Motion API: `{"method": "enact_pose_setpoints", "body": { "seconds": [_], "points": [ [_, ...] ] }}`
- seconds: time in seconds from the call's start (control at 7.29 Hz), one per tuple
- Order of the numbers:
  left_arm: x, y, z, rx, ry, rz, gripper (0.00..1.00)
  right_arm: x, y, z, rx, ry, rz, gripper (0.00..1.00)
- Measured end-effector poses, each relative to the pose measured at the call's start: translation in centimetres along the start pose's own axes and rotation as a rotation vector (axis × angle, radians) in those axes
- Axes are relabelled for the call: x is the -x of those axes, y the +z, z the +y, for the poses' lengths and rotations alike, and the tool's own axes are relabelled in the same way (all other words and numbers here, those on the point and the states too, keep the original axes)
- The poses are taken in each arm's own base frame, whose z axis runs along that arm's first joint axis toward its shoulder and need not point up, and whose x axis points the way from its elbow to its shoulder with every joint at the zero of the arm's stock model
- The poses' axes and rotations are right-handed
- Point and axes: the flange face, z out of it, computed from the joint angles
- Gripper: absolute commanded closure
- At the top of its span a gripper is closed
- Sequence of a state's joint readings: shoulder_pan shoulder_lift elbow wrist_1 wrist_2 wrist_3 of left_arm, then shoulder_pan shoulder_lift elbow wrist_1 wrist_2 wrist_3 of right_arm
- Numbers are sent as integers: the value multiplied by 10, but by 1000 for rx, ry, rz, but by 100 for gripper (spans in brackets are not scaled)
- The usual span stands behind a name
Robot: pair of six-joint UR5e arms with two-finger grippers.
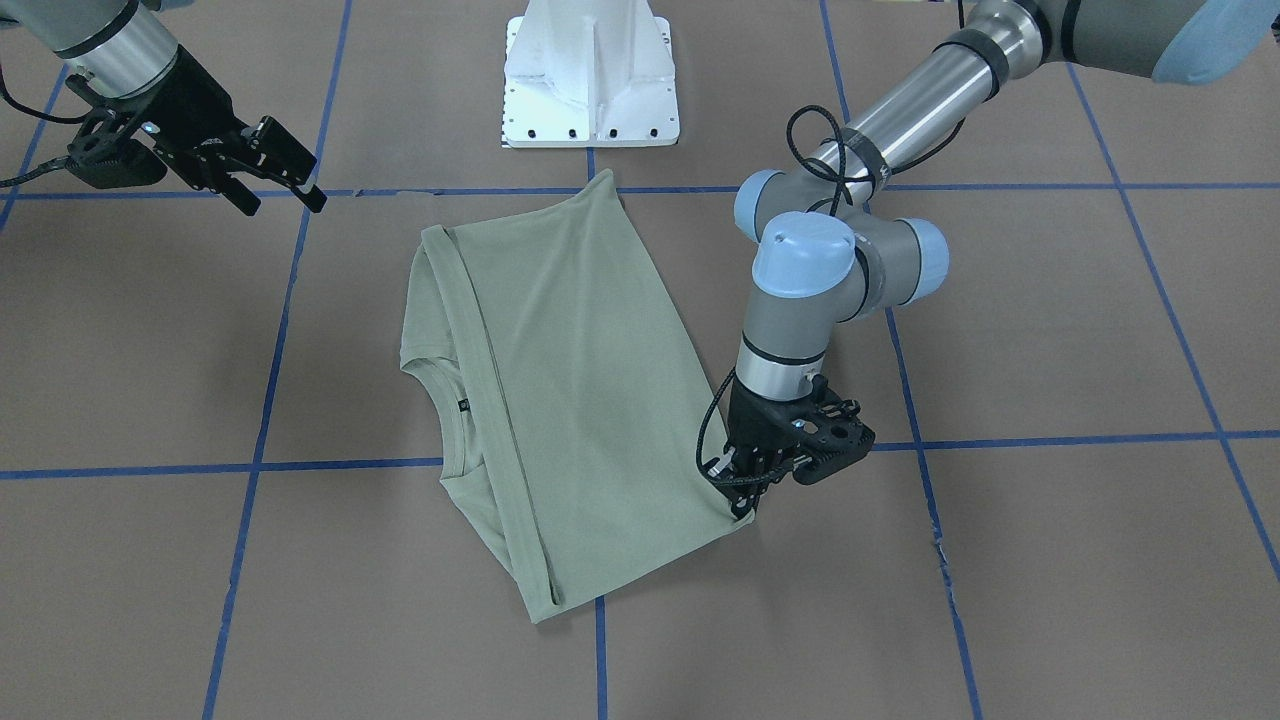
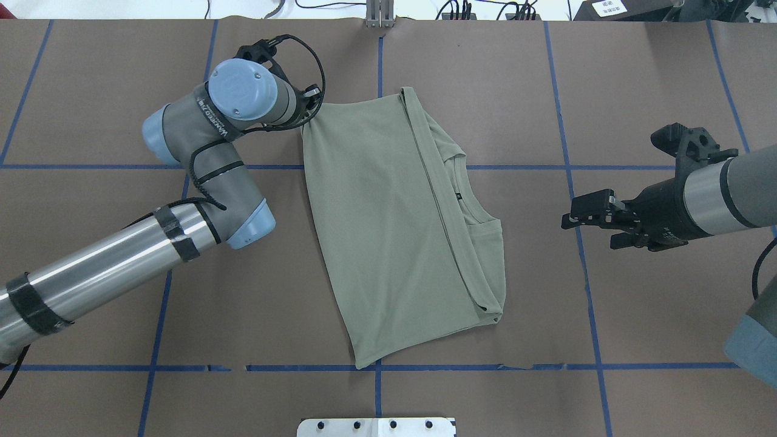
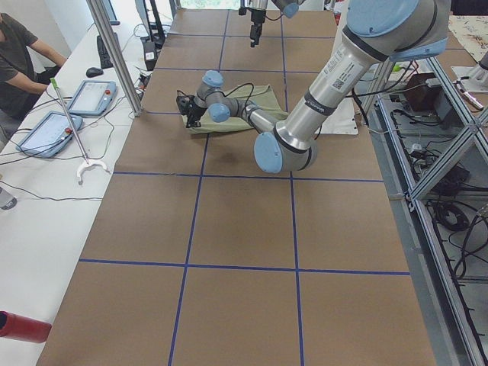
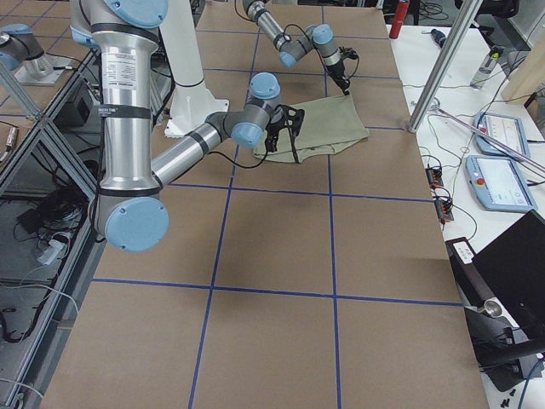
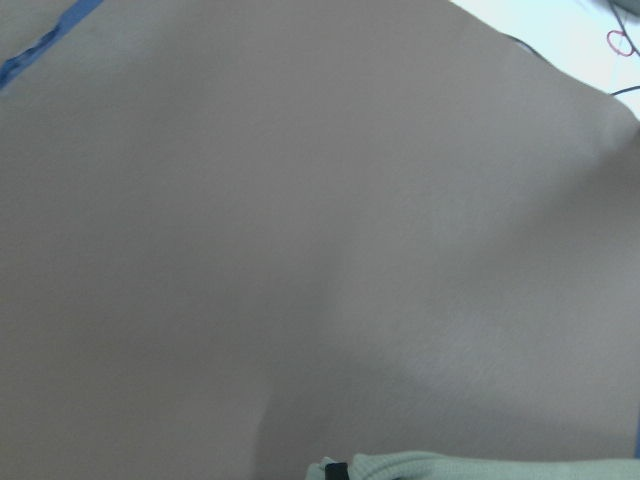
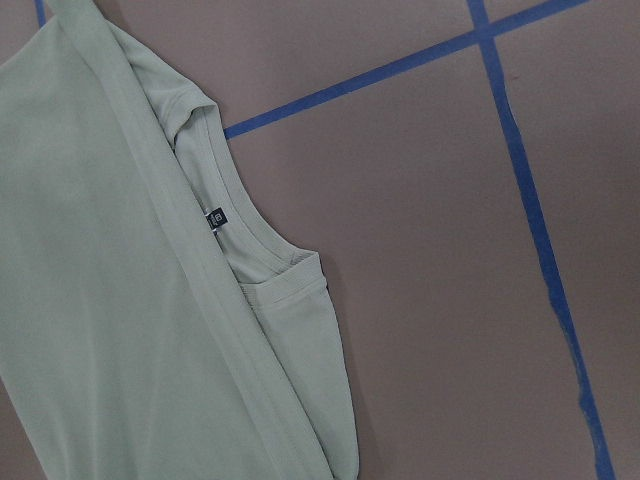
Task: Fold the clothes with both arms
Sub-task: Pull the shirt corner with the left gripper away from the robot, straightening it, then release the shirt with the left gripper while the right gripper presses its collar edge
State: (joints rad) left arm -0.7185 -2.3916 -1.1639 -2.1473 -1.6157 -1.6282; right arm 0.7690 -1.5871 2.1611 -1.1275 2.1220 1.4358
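Left gripper (image 1: 742, 497) sits low on one corner of the shirt (image 1: 580, 380), which lies folded lengthwise in the middle of the table (image 1: 1050, 330); its fingers look close together, and they clamp cloth. Right gripper (image 2: 586, 217) hovers with jaws spread, well off the collar side. We judge the fold needs both layers pinched and carried over evenly. Print on the black neck label (image 6: 215, 218) is too small to read.

A robotics lab: a long bench (image 2: 485, 91) papered brown and gridded with blue tape (image 2: 522, 167), teach pendants (image 3: 91, 97) alongside, aluminium framing (image 3: 438, 164), a seated person (image 3: 17, 53).
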Motion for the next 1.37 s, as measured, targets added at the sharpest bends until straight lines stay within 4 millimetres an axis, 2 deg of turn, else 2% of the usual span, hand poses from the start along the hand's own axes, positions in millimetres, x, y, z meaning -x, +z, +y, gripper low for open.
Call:
{"method": "enact_pose_setpoints", "body": {
  "seconds": [0.27, 0.41, 0.55, 0.69, 0.96, 1.1, 1.23, 1.37],
  "points": [
    [-42, 12, -5, -34, -1, 56, 100, -2, 1, -1, -2, 4, 5, 0],
    [-53, 19, -9, -64, -1, 96, 100, -2, 1, -2, -3, 4, 4, 0],
    [-58, 25, -12, -96, 0, 126, 58, -2, 0, -1, -4, 4, 2, 0],
    [-59, 29, -16, -133, 18, 145, 1, -1, -1, -1, -5, 4, 1, 0],
    [-57, 29, -26, -182, 71, 154, 0, 0, 0, -1, -6, 3, 0, 0],
    [-56, 22, -40, -195, 78, 168, 0, 1, 1, -2, -7, 2, 1, 0],
    [-46, 14, -58, -173, 88, 174, 0, 3, 5, -5, -8, 1, 5, 0],
    [-25, 7, -70, -117, 105, 173, 0, 4, 14, -8, -6, -11, 12, 0]
  ]
}}
